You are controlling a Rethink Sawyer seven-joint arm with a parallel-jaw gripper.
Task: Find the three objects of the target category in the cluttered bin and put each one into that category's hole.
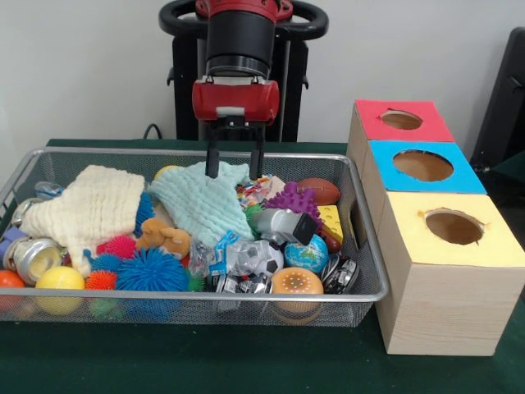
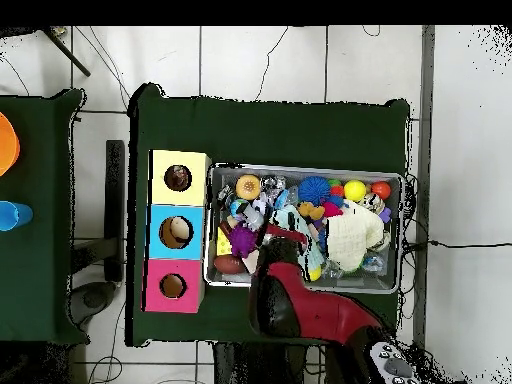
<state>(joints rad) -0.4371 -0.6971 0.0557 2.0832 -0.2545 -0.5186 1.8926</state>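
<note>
Front view: spread gripper (image 1: 235,167) over bin (image 1: 361,246)

A wire bin (image 2: 403,232) sits on the green table (image 2: 270,125), packed with toys and cloths. Just beside the bin stands a row of three boxes, each with a round hole: yellow (image 2: 178,178), blue (image 2: 176,232), red (image 2: 172,286). The red arm (image 2: 300,305) reaches over the bin's edge nearest the red box. A cream cloth (image 2: 350,238) lies in the bin's half away from the boxes.
</note>
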